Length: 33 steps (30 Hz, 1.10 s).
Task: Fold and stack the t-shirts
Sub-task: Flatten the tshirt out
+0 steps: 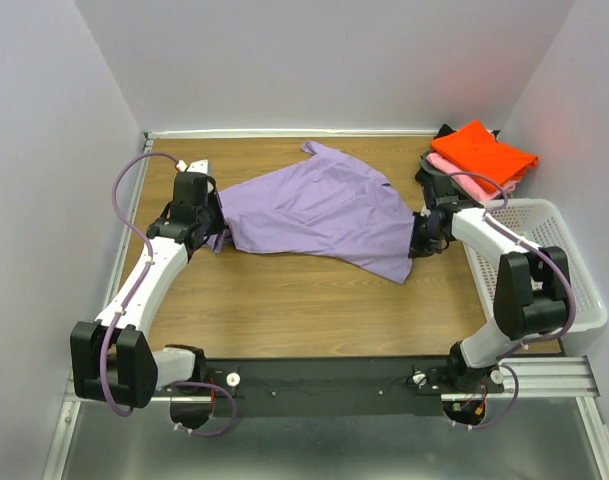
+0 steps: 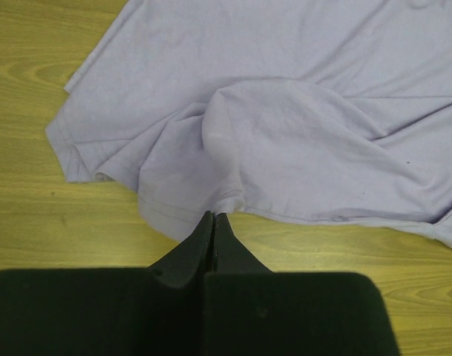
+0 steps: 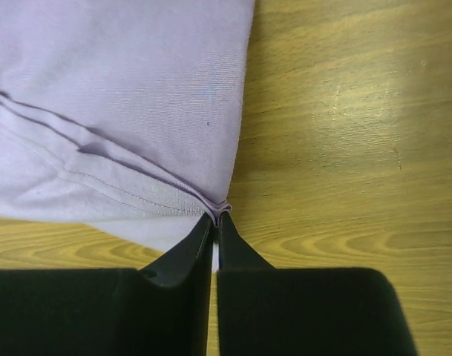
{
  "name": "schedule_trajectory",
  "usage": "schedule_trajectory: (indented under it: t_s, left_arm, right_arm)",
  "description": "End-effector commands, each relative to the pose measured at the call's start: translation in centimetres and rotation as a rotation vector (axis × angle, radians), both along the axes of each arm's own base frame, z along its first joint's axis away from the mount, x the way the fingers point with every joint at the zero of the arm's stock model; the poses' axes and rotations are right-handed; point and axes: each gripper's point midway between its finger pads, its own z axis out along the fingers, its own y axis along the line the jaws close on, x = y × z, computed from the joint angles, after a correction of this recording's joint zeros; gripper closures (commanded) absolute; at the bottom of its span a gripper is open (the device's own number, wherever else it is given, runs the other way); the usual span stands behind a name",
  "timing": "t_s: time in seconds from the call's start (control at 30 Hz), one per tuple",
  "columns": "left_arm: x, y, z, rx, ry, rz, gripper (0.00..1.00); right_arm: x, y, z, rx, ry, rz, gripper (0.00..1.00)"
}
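Note:
The lavender-purple t-shirt [image 1: 319,210] lies stretched across the middle of the wooden table. My left gripper [image 1: 216,238] is shut on its left edge; the left wrist view shows the cloth [image 2: 285,133] bunched at the closed tips [image 2: 213,216]. My right gripper [image 1: 416,243] is shut on the shirt's right hem; the right wrist view shows the hem [image 3: 136,126] pinched between the tips [image 3: 215,215]. A folded orange-red t-shirt [image 1: 484,150] lies on a pink one [image 1: 446,165] and a dark grey one [image 1: 431,170] at the back right.
A white mesh basket [image 1: 544,260] stands at the right edge, beside my right arm. Walls enclose the table at the back and on both sides. Bare wood [image 1: 304,310] shows in front of the shirt.

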Motion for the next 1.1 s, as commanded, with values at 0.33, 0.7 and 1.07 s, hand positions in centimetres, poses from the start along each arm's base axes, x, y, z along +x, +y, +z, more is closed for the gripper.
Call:
schedule_trajectory:
  t_s: [0.33, 0.7, 1.07]
  left_arm:
    - [1.1, 0.3, 0.5, 0.028, -0.032, -0.004, 1.0]
    - [1.9, 0.1, 0.3, 0.034, -0.025, -0.017, 1.0]
    - [2.4, 0.0, 0.0, 0.032, -0.019, -0.018, 1.0]
  right_arm:
    - [-0.9, -0.9, -2.3, -0.045, 0.085, -0.019, 0.77]
    - [-0.6, -1.4, -2.5, -0.069, 0.083, -0.044, 0.78]
    - [0.1, -1.6, -2.0, -0.083, 0.063, -0.046, 0.98]
